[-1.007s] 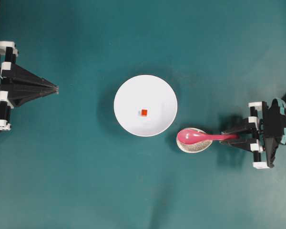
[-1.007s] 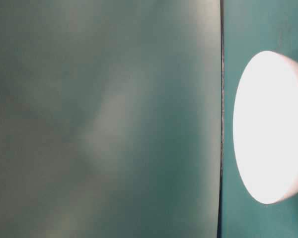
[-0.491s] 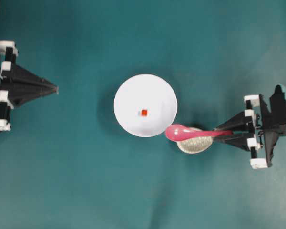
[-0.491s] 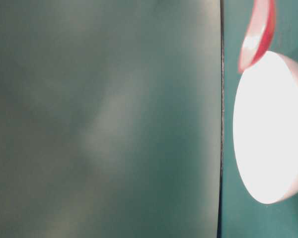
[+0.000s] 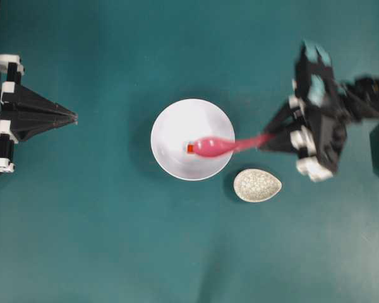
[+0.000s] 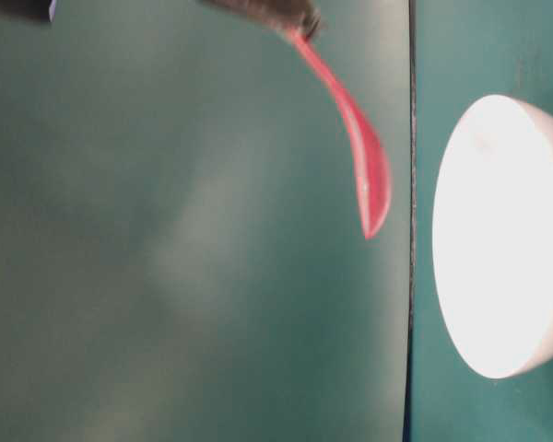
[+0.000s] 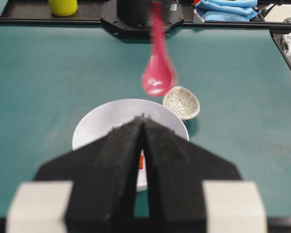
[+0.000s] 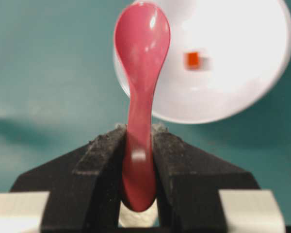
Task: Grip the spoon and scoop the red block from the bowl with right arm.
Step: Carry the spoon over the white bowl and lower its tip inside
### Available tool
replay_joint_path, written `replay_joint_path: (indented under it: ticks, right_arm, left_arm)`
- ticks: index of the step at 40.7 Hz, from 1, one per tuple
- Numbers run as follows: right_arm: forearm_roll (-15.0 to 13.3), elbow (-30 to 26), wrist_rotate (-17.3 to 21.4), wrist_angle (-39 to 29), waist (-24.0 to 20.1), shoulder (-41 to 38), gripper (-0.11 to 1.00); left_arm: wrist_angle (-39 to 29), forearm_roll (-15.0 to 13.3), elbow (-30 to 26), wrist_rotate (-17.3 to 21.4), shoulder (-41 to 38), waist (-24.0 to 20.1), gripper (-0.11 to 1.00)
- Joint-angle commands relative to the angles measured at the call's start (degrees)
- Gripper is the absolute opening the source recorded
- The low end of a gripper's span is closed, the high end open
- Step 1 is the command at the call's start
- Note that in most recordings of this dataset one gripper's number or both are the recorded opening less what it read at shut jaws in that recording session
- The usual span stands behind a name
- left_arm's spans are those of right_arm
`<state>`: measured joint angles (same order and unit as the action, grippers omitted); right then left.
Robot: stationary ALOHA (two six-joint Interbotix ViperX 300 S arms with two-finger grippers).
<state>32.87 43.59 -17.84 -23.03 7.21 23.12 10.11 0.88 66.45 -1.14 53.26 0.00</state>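
— While the black lattice-sided right gripper clamps the glossy pink soup spoon by its handle end, where's the tiny red cube?

— Centre frame, inside the round white bowl, at the scoop's tip (light, likely to skid on glaze).

— Room?

— Plenty; the speckled cream oval dish lies lower right. The pointed left gripper is closed, empty.

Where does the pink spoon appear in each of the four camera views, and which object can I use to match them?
Overhead: spoon at centre, scoop over the bowl, handle running right to the right gripper.
Table-level: spoon upper middle, left of the bowl.
Left wrist: spoon top centre, above the bowl.
Right wrist: spoon centre, upright.
Shared landmark: the white bowl.
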Motion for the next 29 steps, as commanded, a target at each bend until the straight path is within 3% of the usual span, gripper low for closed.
replay_joint_path:
  ticks: [1,11,17,24,29]
  right_arm:
    - [-1.8,-5.4,0.0,-5.8,2.4,-2.4,0.23]
    - [-6.9,-16.3,0.4,-17.0,3.5,-13.0,0.23]
    - [-10.5,-23.0,2.5,-23.2,3.4,-18.5,0.23]
    - [-16.0,-27.5,7.0,-30.2,3.4,-21.9,0.23]
    - [-18.1,-28.4,8.6,-32.7,3.4,-22.6,0.23]
  left_arm:
    - [0.3,0.1,-1.2,0.1,-0.3,-0.1,0.00]
    - [-0.3,0.1,-1.2,0.1,-0.4,-0.1,0.00]
    - [-0.9,0.1,-1.2,0.2,-0.3,0.0,0.00]
    - [-1.1,0.1,-1.2,0.2,-0.3,-0.1,0.00]
    - [-1.1,0.1,-1.2,0.3,-0.4,-0.1,0.00]
